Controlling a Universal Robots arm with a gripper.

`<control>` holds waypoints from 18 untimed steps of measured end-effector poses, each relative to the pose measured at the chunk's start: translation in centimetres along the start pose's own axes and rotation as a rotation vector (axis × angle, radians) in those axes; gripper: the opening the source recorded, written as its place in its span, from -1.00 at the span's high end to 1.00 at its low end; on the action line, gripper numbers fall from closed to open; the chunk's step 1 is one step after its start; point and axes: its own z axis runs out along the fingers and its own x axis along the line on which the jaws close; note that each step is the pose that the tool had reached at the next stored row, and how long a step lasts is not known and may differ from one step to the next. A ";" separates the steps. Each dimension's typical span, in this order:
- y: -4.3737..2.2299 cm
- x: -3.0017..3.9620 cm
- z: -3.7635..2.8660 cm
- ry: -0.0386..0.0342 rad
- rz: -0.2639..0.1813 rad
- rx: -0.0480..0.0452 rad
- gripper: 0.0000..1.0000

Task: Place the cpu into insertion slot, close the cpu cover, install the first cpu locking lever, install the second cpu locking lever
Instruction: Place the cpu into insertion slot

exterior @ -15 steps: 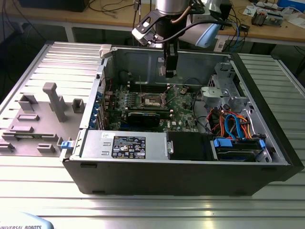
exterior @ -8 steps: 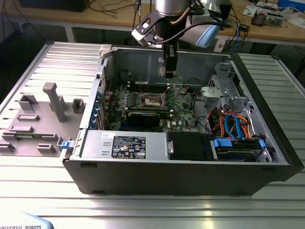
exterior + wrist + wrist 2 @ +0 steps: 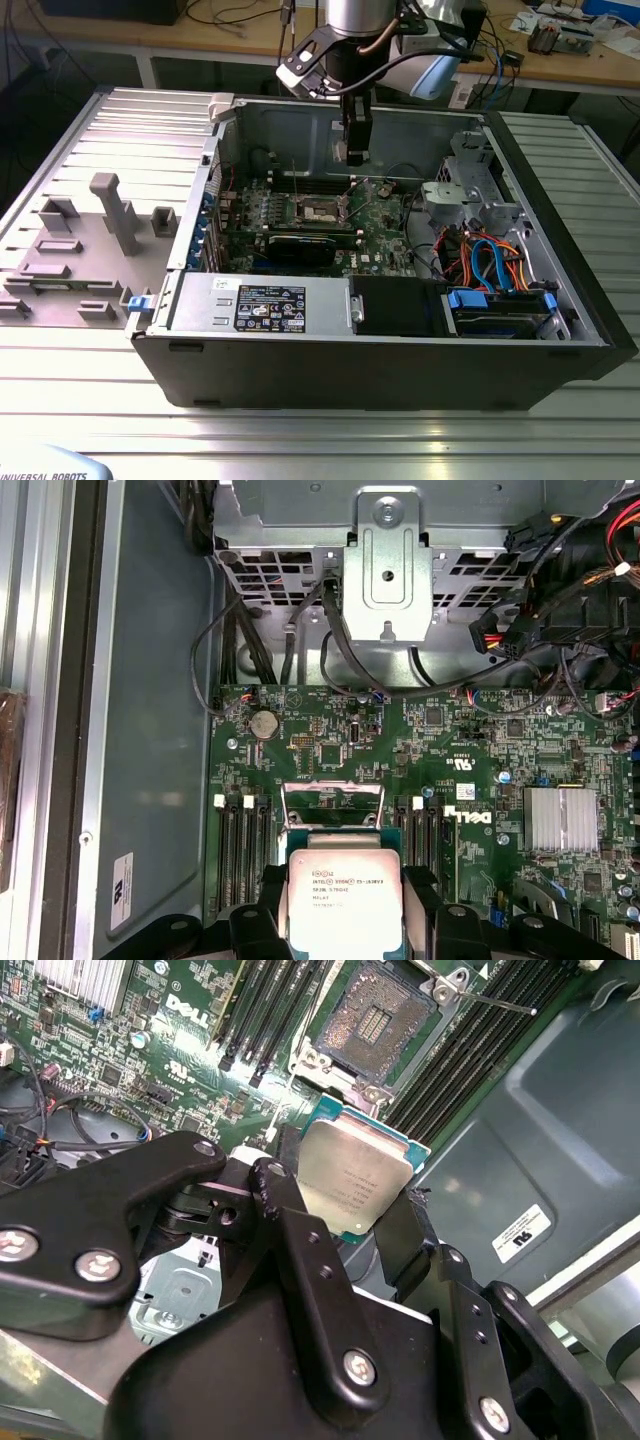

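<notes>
Fig. The jaws are closed on the cpu (image 3: 355,1182), which is pinched by two opposite edges between the black, screw-jointed fingers (image 3: 290,1210) of the gripper (image 3: 345,1195). This grip is judged to keep the flat chip level and leave its underside free. The chip is a thin square with a matt silver-grey metal lid and a teal-green border. It is held in the air, apart from the insertion slot (image 3: 375,1015). The slot's dark centre, a fine glinting grid of contacts, is left exposed within a bright metal rim. The cpu cover (image 3: 333,792), a thin silver frame, is stood up on its hinge. A wire locking lever (image 3: 495,1002) is swung clear, presumably to keep the opening free. In the exterior view the gripper (image 3: 355,150) is seen at about one o'clock from the slot, inside the open grey steel case (image 3: 560,250). Long black memory slots (image 3: 270,1010) are set beside the socket on the green circuit board (image 3: 450,740)
</notes>
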 end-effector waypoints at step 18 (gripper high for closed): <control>-0.06 -0.01 0.62 0.0001 0.000 0.0028 -0.08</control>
